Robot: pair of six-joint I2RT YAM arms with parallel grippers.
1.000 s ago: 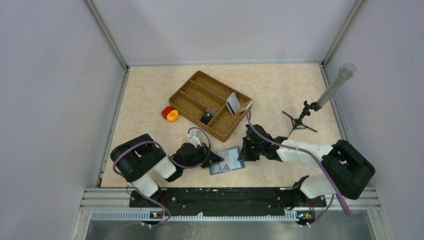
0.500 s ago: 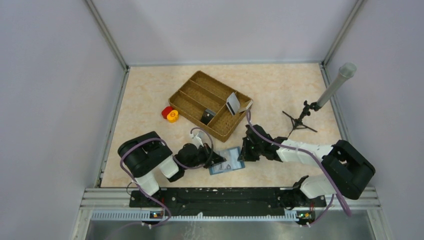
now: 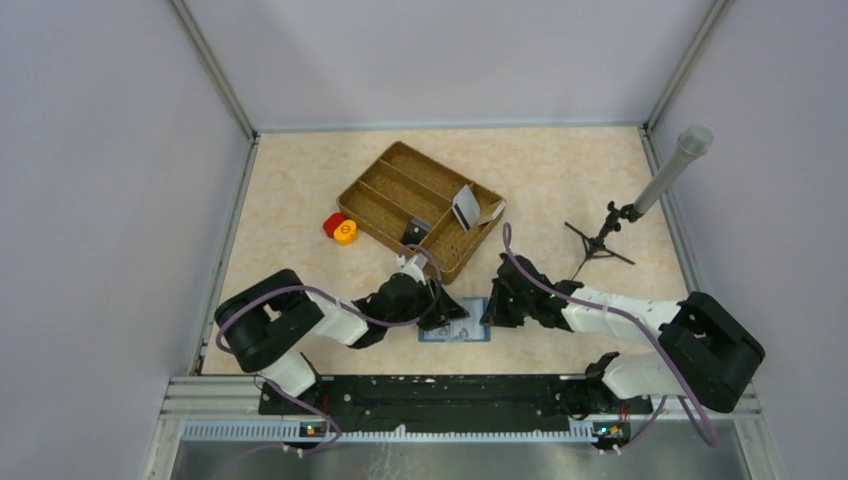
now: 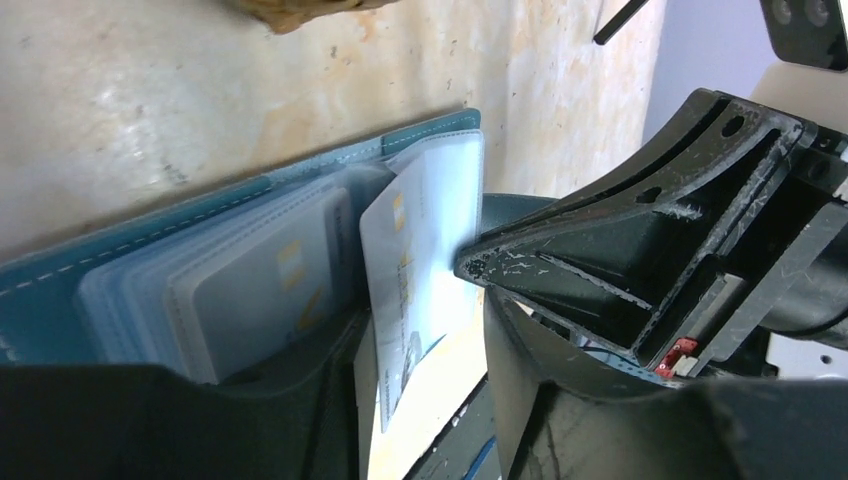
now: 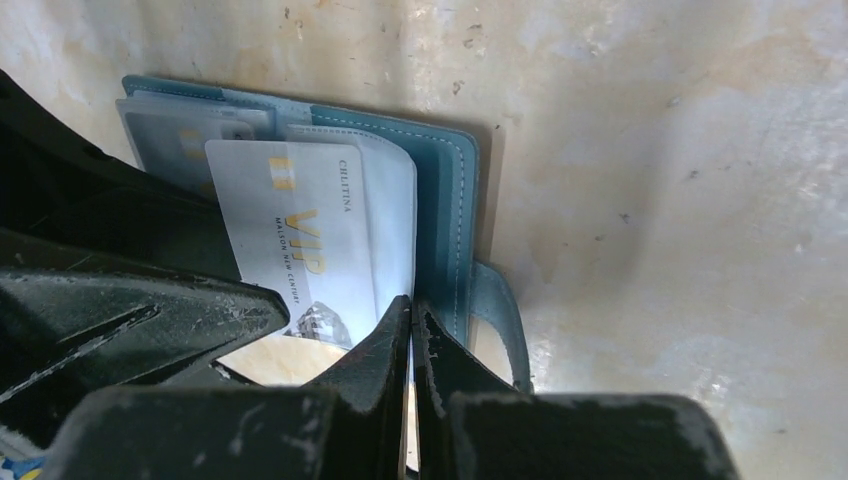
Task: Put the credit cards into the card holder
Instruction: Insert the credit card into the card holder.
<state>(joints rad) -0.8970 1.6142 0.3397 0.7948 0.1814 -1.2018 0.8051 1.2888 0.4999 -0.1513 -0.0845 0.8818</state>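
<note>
We see the card holder lying open and flat on the table, near its front edge. It is a teal-blue wallet with pale stitching, its paler inner sleeves fanned in a stack. Its closing tab curls out from one side. A pale grey-white credit card, printed "VIP" with a gold mark, lies tilted across the sleeves, one end projecting past the holder's edge; we cannot tell whether it sits in a sleeve. A second grey card is seated in a sleeve. A third grey card stands tilted in the woven tray, well apart from the holder.
</note>
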